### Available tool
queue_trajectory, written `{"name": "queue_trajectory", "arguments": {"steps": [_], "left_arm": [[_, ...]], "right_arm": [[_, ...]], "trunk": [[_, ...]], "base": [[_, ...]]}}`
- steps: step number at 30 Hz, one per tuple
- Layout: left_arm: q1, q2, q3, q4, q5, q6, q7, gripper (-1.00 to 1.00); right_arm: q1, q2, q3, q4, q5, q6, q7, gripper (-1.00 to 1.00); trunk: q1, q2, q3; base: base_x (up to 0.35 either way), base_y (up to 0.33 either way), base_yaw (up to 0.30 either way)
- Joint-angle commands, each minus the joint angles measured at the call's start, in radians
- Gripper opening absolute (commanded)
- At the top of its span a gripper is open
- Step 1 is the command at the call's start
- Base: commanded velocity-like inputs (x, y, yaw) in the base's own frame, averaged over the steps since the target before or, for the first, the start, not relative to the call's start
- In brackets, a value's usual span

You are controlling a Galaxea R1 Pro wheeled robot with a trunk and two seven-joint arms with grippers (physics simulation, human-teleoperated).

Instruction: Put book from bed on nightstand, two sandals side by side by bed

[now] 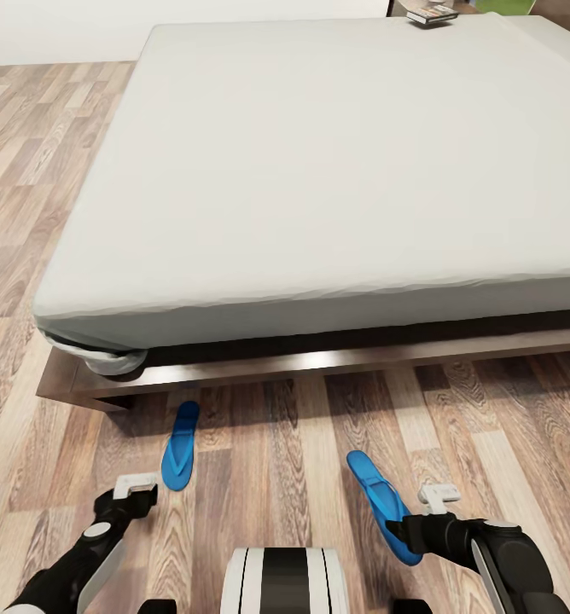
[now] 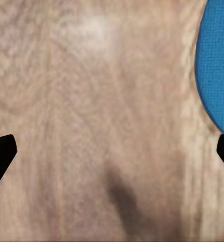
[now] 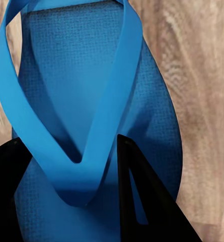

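Bed [image 1: 319, 170] takes up 12 o'clock, its foot rail nearest. Book [image 1: 431, 14] lies far back at 1 o'clock, by the bed's far edge; whether on the bed or something beyond, can't tell. On the floor [image 1: 259, 477] before the bed: left sandal [image 1: 180, 445] at 11 o'clock, right sandal [image 1: 381, 503] at 1 o'clock, well apart.

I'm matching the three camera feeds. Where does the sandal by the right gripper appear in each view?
Head view: the right sandal lies on the floor at lower right, its near end under the right gripper.
Right wrist view: sandal close up, strap between the fingers.
Left wrist view: the blue edge is likelier the other sandal.
Shared landmark: the wood floor.
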Motion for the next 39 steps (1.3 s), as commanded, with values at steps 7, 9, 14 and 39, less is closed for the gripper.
{"name": "queue_trajectory", "arguments": {"steps": [7,9,14,39], "left_arm": [[0.0,0.012,-0.008,0.009,0.007,-0.001,0.011,1.0],[0.0,0.014,-0.008,0.015,0.007,-0.001,0.011,1.0],[-0.001,0.016,-0.008,0.035,0.008,-0.006,0.013,1.0],[-0.001,0.373,-0.005,0.066,0.009,0.0,0.628,1.0]], "right_arm": [[0.0,-0.001,-0.001,0.0,0.01,0.003,0.007,-1.0],[0.0,0.0,-0.001,0.0,0.01,0.003,0.007,-1.0],[0.0,-0.001,-0.001,0.001,0.01,0.003,0.007,-1.0],[0.0,-0.009,-0.029,0.002,0.01,0.003,0.007,-1.0]], "trunk": [[0.0,0.0,-0.001],[0.0,0.0,-0.001],[0.0,0.0,-0.001],[0.0,0.0,-0.001]], "base": [[0.0,0.013,0.0],[0.0,0.116,0.0],[0.0,0.067,0.0],[0.0,0.003,0.0]]}}
